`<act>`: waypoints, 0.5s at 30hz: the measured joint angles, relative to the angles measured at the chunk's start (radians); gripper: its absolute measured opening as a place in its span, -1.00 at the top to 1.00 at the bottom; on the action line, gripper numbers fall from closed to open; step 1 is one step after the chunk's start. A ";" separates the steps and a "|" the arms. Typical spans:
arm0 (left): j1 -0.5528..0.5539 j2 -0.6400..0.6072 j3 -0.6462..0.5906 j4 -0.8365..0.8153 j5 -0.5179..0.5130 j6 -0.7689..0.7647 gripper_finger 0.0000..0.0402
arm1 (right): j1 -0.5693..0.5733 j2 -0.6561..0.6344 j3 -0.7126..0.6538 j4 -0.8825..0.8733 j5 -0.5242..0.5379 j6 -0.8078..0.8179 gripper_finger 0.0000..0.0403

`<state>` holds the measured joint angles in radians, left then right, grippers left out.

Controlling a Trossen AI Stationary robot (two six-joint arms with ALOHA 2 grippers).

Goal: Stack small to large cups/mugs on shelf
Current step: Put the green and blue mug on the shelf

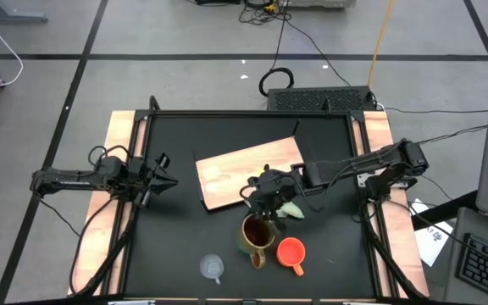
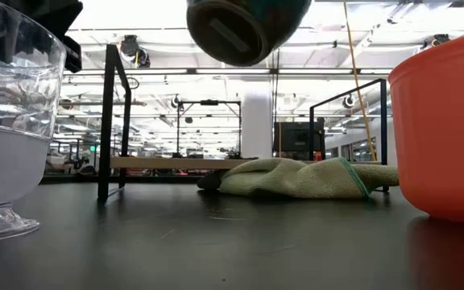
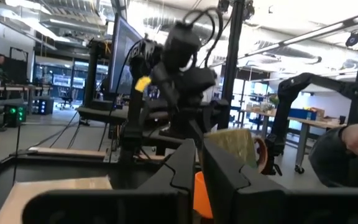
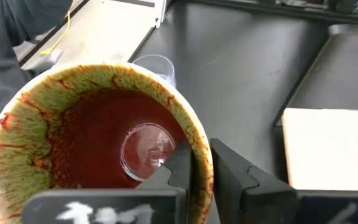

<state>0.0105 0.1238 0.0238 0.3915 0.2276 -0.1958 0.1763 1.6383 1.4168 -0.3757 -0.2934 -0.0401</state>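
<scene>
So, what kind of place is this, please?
Probably a robotics lab or workshop: a black work table framed by two dark robot arms, cables across the grey tiled floor, and metal frames with workbenches under exposed ceiling ducts beyond.

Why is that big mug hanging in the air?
The right gripper pinches the olive-brown mug by its rim, lifting it off the table. Oddly, a green cloth lies crumpled beside the wooden shelf.

Grey tiled floor [image 1: 185,76] is stretching beyond my bench [image 1: 176,229], cables [image 1: 312,42] trailing across it. Ceiling lights [image 2: 216,32] are glaring overhead, and a white pillar [image 2: 256,125] is standing far off.
</scene>
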 joint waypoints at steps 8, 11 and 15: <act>0.000 0.000 0.000 -0.023 0.008 0.003 0.85 | -0.027 0.005 0.003 -0.001 -0.026 -0.003 0.87; 0.000 0.000 0.000 -0.023 0.008 0.004 0.85 | -0.028 0.023 0.004 -0.003 -0.025 -0.007 0.87; 0.000 0.000 0.000 -0.022 0.008 0.003 0.85 | -0.027 0.050 0.004 -0.026 -0.026 -0.020 0.87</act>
<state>0.0105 0.1240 0.0238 0.3697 0.2352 -0.1927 0.1497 1.6881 1.4204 -0.4016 -0.3195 -0.0606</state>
